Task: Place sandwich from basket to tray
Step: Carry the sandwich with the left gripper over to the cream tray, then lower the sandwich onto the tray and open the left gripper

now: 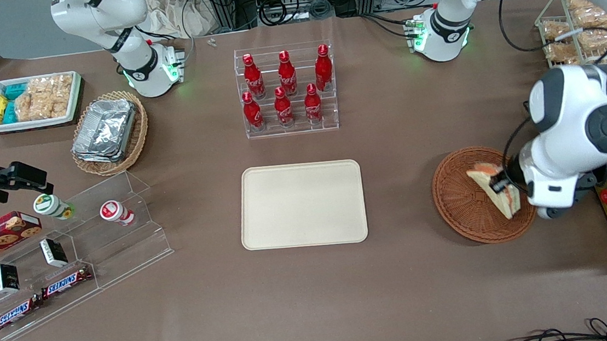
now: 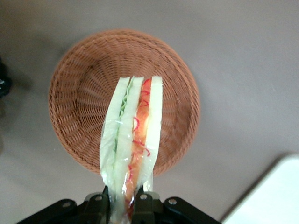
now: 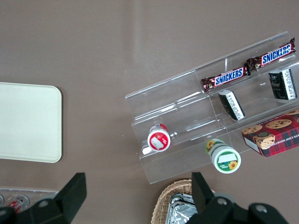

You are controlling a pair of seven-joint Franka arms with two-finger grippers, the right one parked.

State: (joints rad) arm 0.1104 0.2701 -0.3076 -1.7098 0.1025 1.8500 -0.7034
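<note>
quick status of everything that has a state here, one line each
gripper: shut on the sandwich, above the basket
sandwich: wrapped, held on edge, lifted above the basket
basket: nothing in it
tray: bare, nothing on it yet
cola bottles: upright, capped, in the clear rack

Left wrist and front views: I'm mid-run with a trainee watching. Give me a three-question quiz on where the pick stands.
1. True or false: the gripper is shut on the sandwich.
2. The sandwich hangs over which thing? A) the tray B) the basket C) the bottle rack
3. Fill in: the tray holds ____ items.

Key: 1 true; 2 B; 3 no (the tray is bare).
</note>
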